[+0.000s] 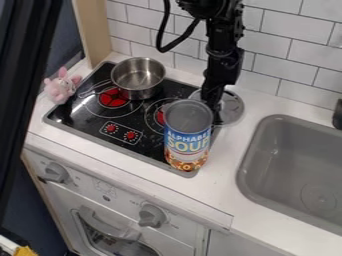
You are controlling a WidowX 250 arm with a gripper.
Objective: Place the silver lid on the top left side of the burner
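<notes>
Behind the alphabet soup can, the black gripper hangs at the silver lid; from here I can't tell how open it is or whether it's holding anything; left of the can, saucepan, black cooktop, pink toy rabbit; right, grey sink; beyond, white tiled wall.
</notes>
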